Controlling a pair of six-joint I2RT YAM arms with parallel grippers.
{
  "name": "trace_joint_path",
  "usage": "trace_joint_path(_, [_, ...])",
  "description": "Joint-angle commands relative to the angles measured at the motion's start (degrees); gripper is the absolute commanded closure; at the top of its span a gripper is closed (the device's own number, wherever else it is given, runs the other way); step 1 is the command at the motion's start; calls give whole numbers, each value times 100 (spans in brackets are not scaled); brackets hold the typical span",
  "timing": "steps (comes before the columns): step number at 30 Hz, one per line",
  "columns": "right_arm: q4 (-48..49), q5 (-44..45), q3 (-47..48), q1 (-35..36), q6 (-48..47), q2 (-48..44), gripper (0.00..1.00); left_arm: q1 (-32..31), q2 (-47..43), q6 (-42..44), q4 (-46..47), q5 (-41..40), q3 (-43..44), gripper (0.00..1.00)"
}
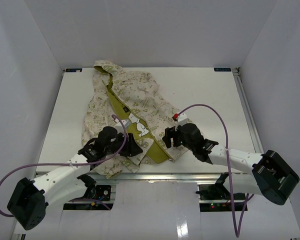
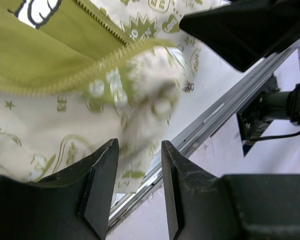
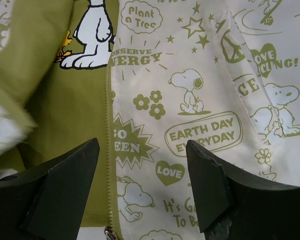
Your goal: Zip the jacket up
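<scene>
The jacket (image 1: 135, 95) lies open on the white table, cream print outside and olive lining showing down the middle. My left gripper (image 1: 136, 149) sits at its lower left hem. In the left wrist view that gripper (image 2: 139, 150) is open, and a blurred fold of the jacket (image 2: 150, 95) with a row of zipper teeth (image 2: 65, 80) hangs just past the tips, not pinched. My right gripper (image 1: 166, 138) hovers over the lower right panel. In its own view the right gripper (image 3: 142, 147) is wide open above the print, straddling the zipper teeth (image 3: 109, 150), with the metal slider (image 3: 108, 233) at the bottom edge.
The aluminium rail (image 1: 190, 175) along the table's near edge lies just beyond the hem, also seen as the rail (image 2: 210, 120) in the left wrist view. Purple cables (image 1: 210, 107) loop over both arms. White walls enclose the table on three sides.
</scene>
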Motion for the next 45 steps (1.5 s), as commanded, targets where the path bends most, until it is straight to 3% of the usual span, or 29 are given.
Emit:
trace_joint_path(1, [-25,129,297,46,35,-188,23,-209,-21,-335,-600,-897,198,43])
trace_joint_path(5, [-227,349,587,20,102,-202,22,-204,-100,-916,-920,-2328,370,39])
trace_joint_path(7, [-295,295,821,-63,83,-64,22,-189,24,-1331,-926,-3002,350,45])
trace_joint_path(10, [-516,167,1089,-220,38,207,21,15,377,-1870,-941,-3324,295,52])
trace_joint_path(13, [-519,134,1055,-353,63,395,21,404,768,-1915,-423,-3280,81,52])
trace_joint_path(17, [-465,260,1007,-464,243,686,22,1850,1868,-1432,83,-2613,163,59])
trace_joint_path(22, [-390,406,993,-473,331,924,22,2524,2404,-1081,559,-2277,562,62])
trace_joint_path(26, [347,31,613,-239,546,963,23,3165,3588,-771,395,-2499,1692,61])
trace_joint_path(33, [225,175,659,51,464,1185,23,4153,5875,-236,188,-2443,3534,57])
trace_joint_path(39, [334,-13,640,137,339,1112,23,4687,6105,-19,97,-1997,4232,52])
trace_joint_path(42, [430,-239,725,179,114,1158,23,4568,5474,-29,442,-1541,3836,45])
trace_joint_path(45, [226,-194,939,340,15,1330,28,4125,4298,141,514,-1442,3351,37])
